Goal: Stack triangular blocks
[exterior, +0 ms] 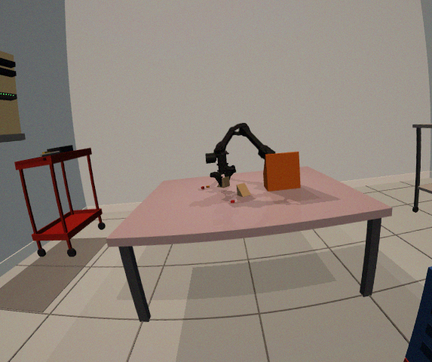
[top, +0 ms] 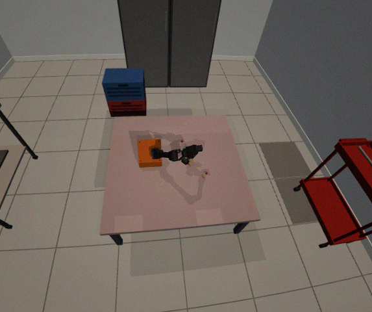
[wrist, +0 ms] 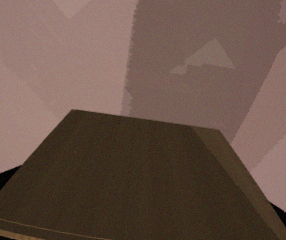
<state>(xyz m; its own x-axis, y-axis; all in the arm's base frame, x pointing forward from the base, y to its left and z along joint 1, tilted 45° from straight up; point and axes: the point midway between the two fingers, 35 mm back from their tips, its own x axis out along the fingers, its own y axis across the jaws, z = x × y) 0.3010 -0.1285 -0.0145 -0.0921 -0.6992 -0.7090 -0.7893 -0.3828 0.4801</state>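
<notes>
My gripper (top: pixel 190 162) (exterior: pixel 224 182) is shut on a tan triangular block (top: pixel 191 162) (exterior: pixel 225 182) (wrist: pixel 123 175). In the wrist view this block fills the lower middle, with dark fingers at both sides. It appears a little above the pink table (top: pixel 145 201) (exterior: pixel 208 222); the exact gap is hard to tell. The other triangular block (exterior: pixel 243 190) rests on the table, apart from the held one, with a sloped face showing in the exterior view. The arm hides most of it in the top view.
An orange box (top: pixel 148 153) (exterior: pixel 282 171) stands by the arm's base. A small red piece (top: pixel 182 141) (exterior: pixel 232 201) lies near the resting block. Another red piece (top: pixel 206 172) (exterior: pixel 202 188) and a small orange piece (top: pixel 203 176) (exterior: pixel 207 186) lie beyond the held block.
</notes>
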